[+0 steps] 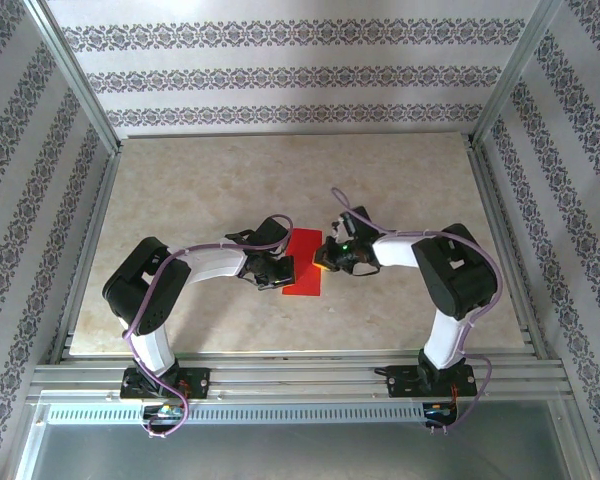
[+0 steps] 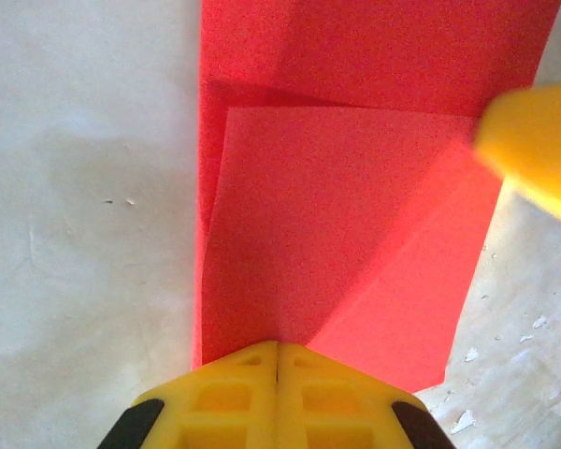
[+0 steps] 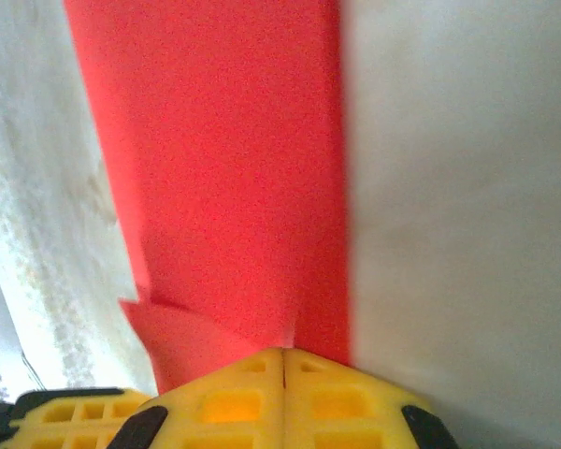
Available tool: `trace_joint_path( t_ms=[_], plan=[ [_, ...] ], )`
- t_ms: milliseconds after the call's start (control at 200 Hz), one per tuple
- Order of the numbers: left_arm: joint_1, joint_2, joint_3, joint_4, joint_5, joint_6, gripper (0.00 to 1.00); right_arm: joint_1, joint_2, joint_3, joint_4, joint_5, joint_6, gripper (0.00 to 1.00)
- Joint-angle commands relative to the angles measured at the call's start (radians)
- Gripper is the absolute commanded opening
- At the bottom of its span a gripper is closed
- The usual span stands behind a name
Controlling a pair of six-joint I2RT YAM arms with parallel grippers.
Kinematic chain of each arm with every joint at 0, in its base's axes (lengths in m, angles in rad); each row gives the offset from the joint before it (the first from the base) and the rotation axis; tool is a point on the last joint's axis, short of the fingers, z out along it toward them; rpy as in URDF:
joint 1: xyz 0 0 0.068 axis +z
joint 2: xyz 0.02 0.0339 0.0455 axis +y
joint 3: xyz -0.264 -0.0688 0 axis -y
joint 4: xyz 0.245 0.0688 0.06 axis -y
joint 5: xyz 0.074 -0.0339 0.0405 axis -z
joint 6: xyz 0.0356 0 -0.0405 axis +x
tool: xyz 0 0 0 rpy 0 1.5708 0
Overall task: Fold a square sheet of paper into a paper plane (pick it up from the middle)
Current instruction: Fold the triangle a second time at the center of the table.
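The square sheet of paper [image 1: 304,262], bright red, lies flat mid-table, folded into a narrow oblong rather than a paper plane. In the left wrist view the sheet [image 2: 355,187] shows layered flaps and one diagonal crease that ends at my fingertips. My left gripper [image 1: 278,272] [image 2: 278,344] is shut, its tips down on the paper's left edge. From the other side, my right gripper [image 1: 326,262] [image 3: 285,352] is also shut and rests its tips on the red sheet [image 3: 224,168]. Whether either jaw pinches a layer I cannot tell.
The beige table [image 1: 200,190] has open room on all sides of the paper. Metal frame posts and patterned walls close it in at left, right and back. The right gripper's yellow finger [image 2: 533,140] is at the paper's right edge, about midway along.
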Motion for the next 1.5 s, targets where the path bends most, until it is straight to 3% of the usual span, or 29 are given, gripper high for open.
trace_joint_path(
  t_ms=[0,180,365,550,695,909,1034,1219,1419,1499],
  plan=[
    [-0.004,0.03,-0.037,-0.086,-0.009,-0.016,0.0,-0.084,0.009,-0.012,-0.027,0.069,-0.05,0.02],
    [-0.004,0.034,-0.017,-0.083,0.0,-0.009,0.0,-0.105,-0.079,0.022,-0.099,0.114,-0.082,0.02],
    [-0.004,0.036,0.006,-0.08,0.009,-0.001,0.0,-0.027,-0.172,-0.04,-0.097,0.119,-0.04,0.03],
    [-0.004,0.044,0.006,-0.084,0.002,0.0,0.0,0.107,-0.118,-0.012,-0.087,0.136,0.021,0.03],
    [-0.004,0.049,0.003,-0.083,0.0,-0.005,0.0,0.147,-0.046,0.037,-0.093,0.144,0.024,0.03],
    [-0.004,0.044,-0.006,-0.086,-0.002,-0.006,0.0,0.134,0.012,0.065,-0.126,0.163,0.008,0.03],
    [-0.004,0.041,-0.014,-0.092,-0.002,-0.005,0.0,0.055,0.02,0.048,-0.135,0.192,0.031,0.02],
    [-0.004,0.037,-0.009,-0.092,-0.001,0.005,0.0,-0.015,-0.023,0.086,-0.209,0.255,0.011,0.03],
    [-0.003,-0.002,0.044,-0.055,0.039,0.016,0.0,-0.01,-0.116,0.061,-0.185,0.197,0.033,0.1],
    [-0.002,-0.037,0.063,-0.023,0.048,0.012,0.1,-0.008,-0.167,0.018,-0.167,0.182,0.075,0.14]
  ],
)
